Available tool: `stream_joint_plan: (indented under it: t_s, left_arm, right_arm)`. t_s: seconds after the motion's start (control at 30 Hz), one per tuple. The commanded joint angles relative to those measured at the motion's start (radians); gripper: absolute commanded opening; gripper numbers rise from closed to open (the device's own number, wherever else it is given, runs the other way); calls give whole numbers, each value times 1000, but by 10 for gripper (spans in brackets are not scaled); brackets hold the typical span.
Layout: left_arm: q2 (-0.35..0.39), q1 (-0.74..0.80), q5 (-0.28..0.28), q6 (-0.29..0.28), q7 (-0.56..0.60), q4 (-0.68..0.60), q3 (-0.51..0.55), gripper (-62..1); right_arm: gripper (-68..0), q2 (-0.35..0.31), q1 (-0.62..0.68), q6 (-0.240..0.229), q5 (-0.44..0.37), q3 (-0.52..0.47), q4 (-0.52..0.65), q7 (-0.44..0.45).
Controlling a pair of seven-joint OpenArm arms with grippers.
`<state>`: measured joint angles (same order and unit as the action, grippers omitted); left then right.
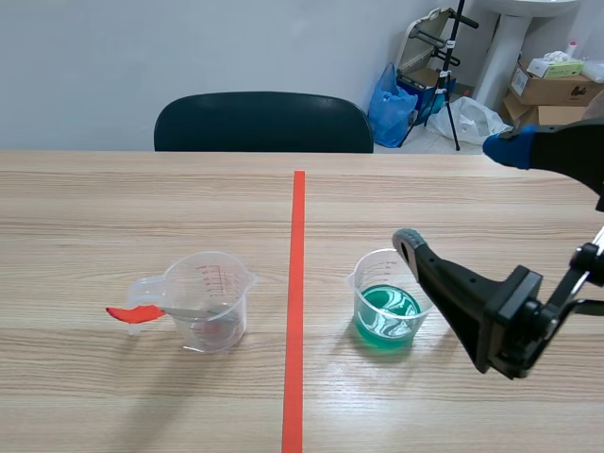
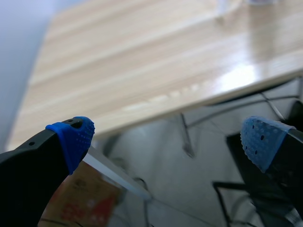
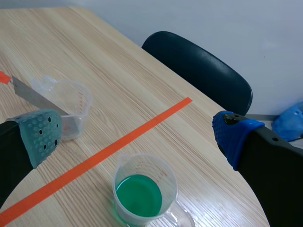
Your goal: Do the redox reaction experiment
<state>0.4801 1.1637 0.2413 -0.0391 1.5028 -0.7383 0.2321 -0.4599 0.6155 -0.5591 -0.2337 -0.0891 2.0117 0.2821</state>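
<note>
The cup of green liquid [image 1: 385, 304] stands upright just right of the orange tape line [image 1: 296, 283], with its spout toward the line. The right gripper [image 1: 462, 198] hangs near and above it, fingers wide apart, holding nothing. Left of the line stands an empty clear cup [image 1: 212, 300]. A knife [image 1: 142, 312] leans in it, its long axis across the table and its red handle pointing left over the rim. The left gripper [image 2: 168, 139] is wide open and empty too, beyond the table [image 2: 142, 61] edge.
</note>
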Motion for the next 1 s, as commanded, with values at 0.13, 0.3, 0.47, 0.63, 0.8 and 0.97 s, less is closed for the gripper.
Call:
stream_joint_plan:
  t_s: [0.13, 0.3, 0.47, 0.63, 0.8, 0.97]
  left_arm:
    - [-95, -3, -68, 47, 51, -145, 103, 14]
    - [-196, -3, -198, 48, -29, -290, 171, 14]
    - [-304, -3, -310, 48, -185, -446, 208, 14]
    - [-391, -6, -368, 50, -285, -571, 212, 14]
    - [-458, -65, -431, 53, -433, -632, 246, 14]
    - [-482, -121, -450, 51, -566, -670, 286, 14]
  right_arm:
    - [4, 3, 56, 43, -61, -67, 60, -14]
    - [4, 11, 61, 43, -111, -123, 60, -65]
    - [4, 11, 61, 43, -136, -155, 60, -68]
    - [4, 11, 61, 42, -138, -154, 60, -97]
    - [4, 11, 61, 42, -137, -154, 60, -101]
    - [4, 11, 61, 42, -137, -154, 60, -104]
